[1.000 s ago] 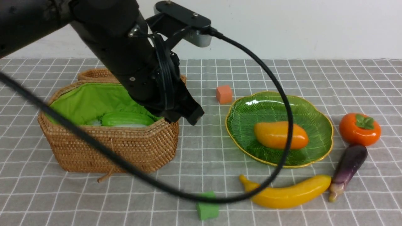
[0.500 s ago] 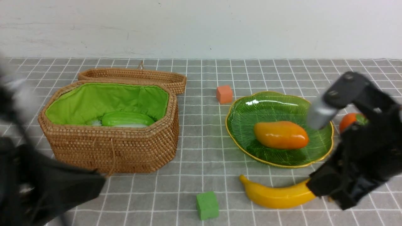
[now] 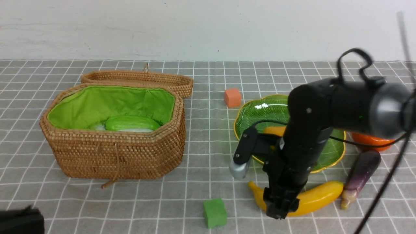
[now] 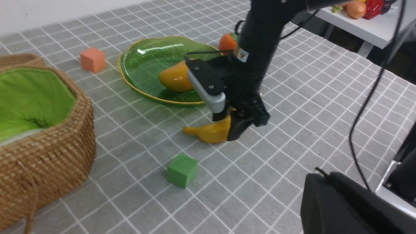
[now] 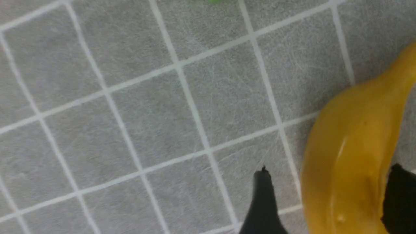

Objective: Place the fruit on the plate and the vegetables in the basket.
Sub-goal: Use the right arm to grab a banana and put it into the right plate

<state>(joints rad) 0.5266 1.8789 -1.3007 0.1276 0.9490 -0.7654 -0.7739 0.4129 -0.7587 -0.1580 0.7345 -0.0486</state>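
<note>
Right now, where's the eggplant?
Front view, right side: the eggplant lies just right of the banana's end, on the near side of the persimmon and beside the plate's near-right rim.

Your right arm (image 3: 312, 130) was matte black, its rounded housing ending in a silver-grey band (image 3: 386, 110) and carrying a tiny green light (image 3: 360, 117). Thin black cables (image 3: 354, 55) looped above it. A black bracket (image 3: 245, 146) with two pale screws bore a silver-grey camera (image 3: 239, 169). A small orange-and-white sticker (image 4: 242, 55) sat near the wrist. Your right hand (image 3: 279, 211) had plain black fingers (image 5: 263, 208). Your left arm (image 3: 19, 222) showed only as a black bulk.
</note>
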